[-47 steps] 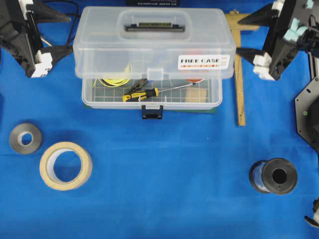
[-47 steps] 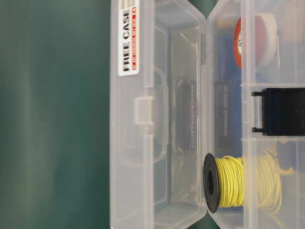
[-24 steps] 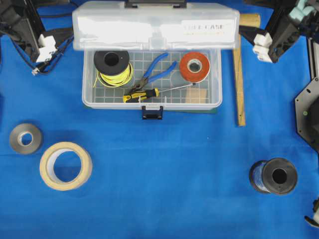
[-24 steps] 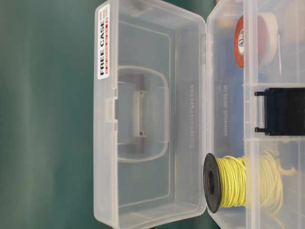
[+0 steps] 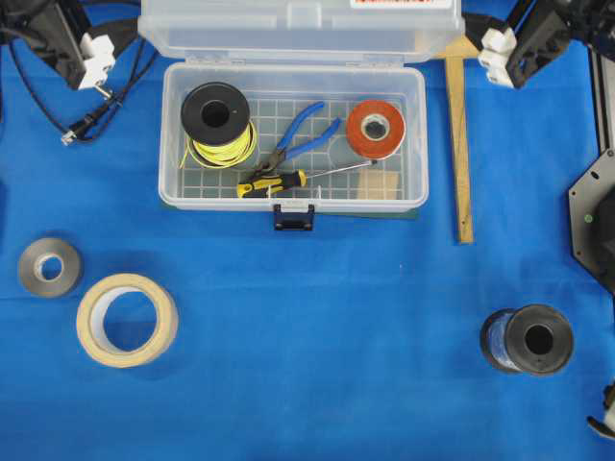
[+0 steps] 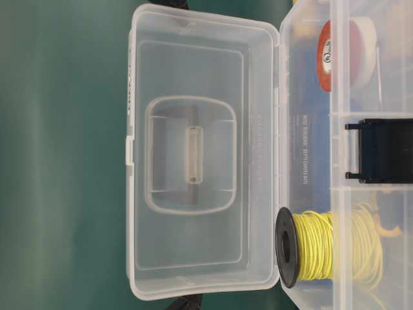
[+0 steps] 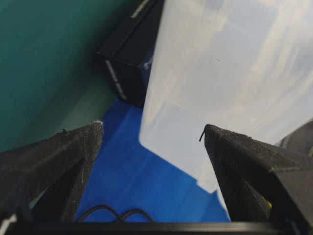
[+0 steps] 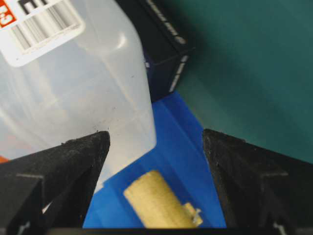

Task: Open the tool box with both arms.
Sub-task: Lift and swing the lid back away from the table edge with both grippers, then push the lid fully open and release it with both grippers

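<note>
The tool box sits open at the back middle of the blue cloth, its black latch hanging at the front. Its clear lid stands upright at the back; the table-level view shows the lid's inside. My left gripper is open beside the lid's left end. My right gripper is open beside the lid's right end. Neither grips anything. The handle is hidden behind the lid.
Inside the box lie a yellow wire spool, blue pliers, a red tape roll and a screwdriver. A wooden tool lies right of the box. Grey tape, masking tape and a black spool lie in front.
The lid has swung from half raised to fully upright. Both grippers have moved back toward the far edge alongside it.
</note>
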Controlling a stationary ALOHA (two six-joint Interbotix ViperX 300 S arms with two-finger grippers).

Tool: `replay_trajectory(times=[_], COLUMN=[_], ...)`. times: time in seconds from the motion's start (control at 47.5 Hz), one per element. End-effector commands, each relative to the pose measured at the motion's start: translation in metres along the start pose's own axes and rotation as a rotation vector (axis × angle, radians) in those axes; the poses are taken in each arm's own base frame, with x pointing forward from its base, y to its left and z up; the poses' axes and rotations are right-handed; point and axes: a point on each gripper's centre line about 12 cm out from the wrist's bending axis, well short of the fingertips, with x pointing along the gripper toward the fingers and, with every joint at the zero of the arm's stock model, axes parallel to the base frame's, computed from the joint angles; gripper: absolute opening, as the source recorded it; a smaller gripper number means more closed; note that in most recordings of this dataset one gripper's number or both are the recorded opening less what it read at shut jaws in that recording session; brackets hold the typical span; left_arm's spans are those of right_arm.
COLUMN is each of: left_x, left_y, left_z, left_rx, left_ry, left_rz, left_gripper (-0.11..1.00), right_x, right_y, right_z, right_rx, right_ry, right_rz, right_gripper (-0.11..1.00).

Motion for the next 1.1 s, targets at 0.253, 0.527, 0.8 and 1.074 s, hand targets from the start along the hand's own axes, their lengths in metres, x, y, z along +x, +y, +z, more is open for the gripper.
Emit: replay_trajectory(times=[0.253, 0.527, 0.8, 1.074], left_x=[0.010, 0.018, 0.029, 0.024], left_y=[0.015, 0.033, 0.043, 0.045], left_z=[0.033, 0.020, 0.004, -0.002], left_rx=[-0.011, -0.032, -0.048, -0.048], left_ry=[-0.096, -0.050, 0.008, 0.022], left_rz=[0.046, 0.097, 0.123, 0.130], left_gripper=[0.91, 0.91, 0.91, 0.91], right_x=[0.014, 0.026, 0.035, 0.031], right_y=[-0.007, -0.022, -0.034, -0.038], right_z=[0.022, 0.021, 0.017, 0.014], right_rx=[-0.001, 0.013, 0.030, 0.035], right_ry=[-0.043, -0.016, 0.010, 0.012], right_rz=[-0.021, -0.065, -0.098, -0.109], right_gripper=[0.81, 0.81, 0.81, 0.81])
